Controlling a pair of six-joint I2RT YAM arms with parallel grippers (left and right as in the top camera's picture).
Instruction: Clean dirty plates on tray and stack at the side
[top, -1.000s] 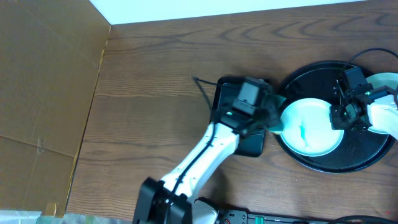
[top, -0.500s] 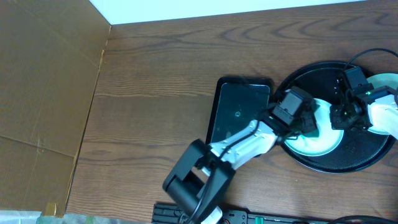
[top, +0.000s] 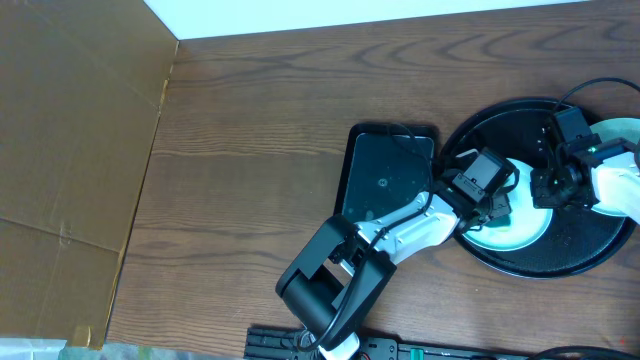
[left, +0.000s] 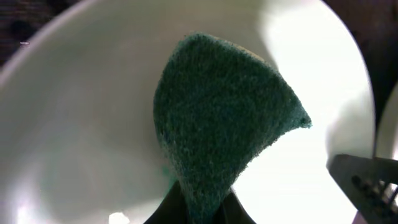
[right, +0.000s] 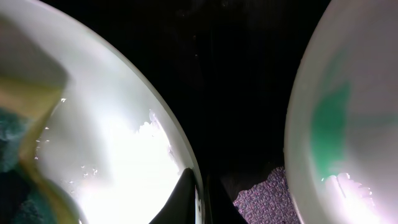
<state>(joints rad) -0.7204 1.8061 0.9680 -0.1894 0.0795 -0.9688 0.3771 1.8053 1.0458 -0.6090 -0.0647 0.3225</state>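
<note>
Two arms are working the right half of the overhead shot, so the left side is pretty quiet: just a brown cardboard sheet (top: 70, 150) lying over the far left of the wooden table (top: 250, 120). Around the middle sits the smaller rectangular black tray (top: 385, 170), close beside the big one.

The left arm (top: 400, 235) comes up from the bottom edge and slants right, crossing the lower right corner of that small tray. The left gripper (top: 498, 203) is pinched tight on a green scrub pad (left: 217, 118). In the left wrist view the pad hangs over the white bowl of the left plate (top: 525, 225), though it's hard to tell if it's actually pressing down.

That plate sits in the left part of the round black tray (top: 500, 125), which fills the right side of the frame.

The right gripper (right: 198, 198) is clamped on the plate's right rim, one finger on each side of the edge.

Further right, across a strip of bare tray, there's a second plate (right: 348, 74) with a teal smear (right: 329, 124) in it. In the overhead view it's partly hidden under the right arm (top: 615, 190).
</note>
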